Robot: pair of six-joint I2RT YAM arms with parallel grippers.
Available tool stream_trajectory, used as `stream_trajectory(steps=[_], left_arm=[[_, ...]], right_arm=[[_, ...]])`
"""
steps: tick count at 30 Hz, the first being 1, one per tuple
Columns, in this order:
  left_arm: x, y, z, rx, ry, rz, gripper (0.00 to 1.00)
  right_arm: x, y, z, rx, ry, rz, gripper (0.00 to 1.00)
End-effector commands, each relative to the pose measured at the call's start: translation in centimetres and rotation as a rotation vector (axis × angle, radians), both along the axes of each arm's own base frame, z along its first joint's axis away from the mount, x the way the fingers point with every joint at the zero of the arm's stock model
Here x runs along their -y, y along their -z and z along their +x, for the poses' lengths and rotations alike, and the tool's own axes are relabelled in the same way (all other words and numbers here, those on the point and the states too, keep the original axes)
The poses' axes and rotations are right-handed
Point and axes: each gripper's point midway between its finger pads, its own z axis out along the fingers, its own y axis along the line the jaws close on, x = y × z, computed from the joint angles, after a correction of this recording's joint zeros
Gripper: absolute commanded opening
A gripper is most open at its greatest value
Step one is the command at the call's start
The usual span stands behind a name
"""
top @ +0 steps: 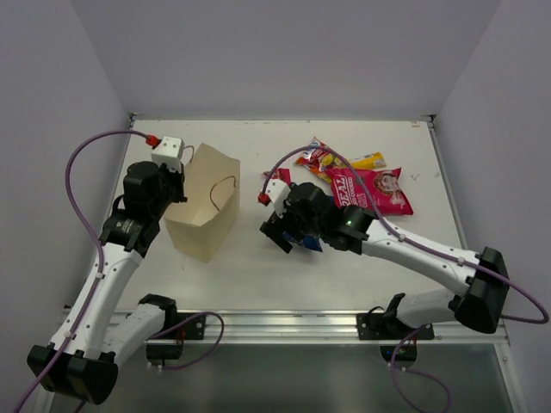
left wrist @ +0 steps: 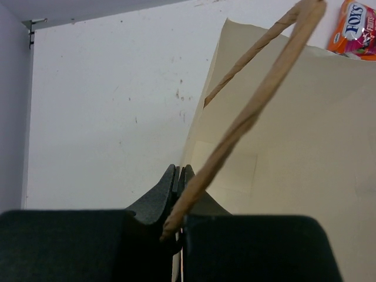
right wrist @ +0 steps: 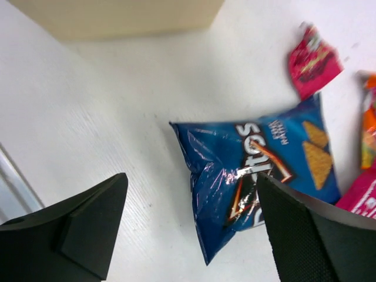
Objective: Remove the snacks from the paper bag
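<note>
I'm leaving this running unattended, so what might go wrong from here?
The left end effector pinches the rim of the paper bag beside its handle; pulling may tear or topple it. The right end effector, open above the Doritos bag, might drag it into the red wrapper nearby.

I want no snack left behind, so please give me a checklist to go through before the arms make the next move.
1. Left gripper shut on paper bag rim: ok.
2. Paper bag upright: ok.
3. Right gripper open above Doritos bag: ok.
4. Pink bag, candy pouch, yellow bar and red wrapper lying out on the table: ok.
5. Paper bag empty inside: cannot tell.
</note>
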Motion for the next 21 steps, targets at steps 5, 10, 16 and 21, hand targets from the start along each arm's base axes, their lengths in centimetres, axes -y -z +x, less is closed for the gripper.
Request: stream_trajectory(steps=[5,10,16,21], left_arm=[[-1.2,-2.2,1.9,0.040,-0.111,-0.037,0.00],[-2.4,-2.8,4.5,0.052,-0.164,-0.093,0.00],[-4.4,-2.6,9.1,0.048,-0.225,-0.195,0.00],[-4.8,-3.6,12.0,0.072,-0.236,-0.190,0.00]], right_arm=[[2.1,-12.6,-0.7,0.146,0.075,0.278,0.99],[5.4,-14.0,-0.6,0.191,0.178,0.335,0.99],[7.4,-12.8,-1.5,0.173,0.241,0.396,0.99],[8.3,-11.9,-2.1,0.163,0.260,0.411,0.99]])
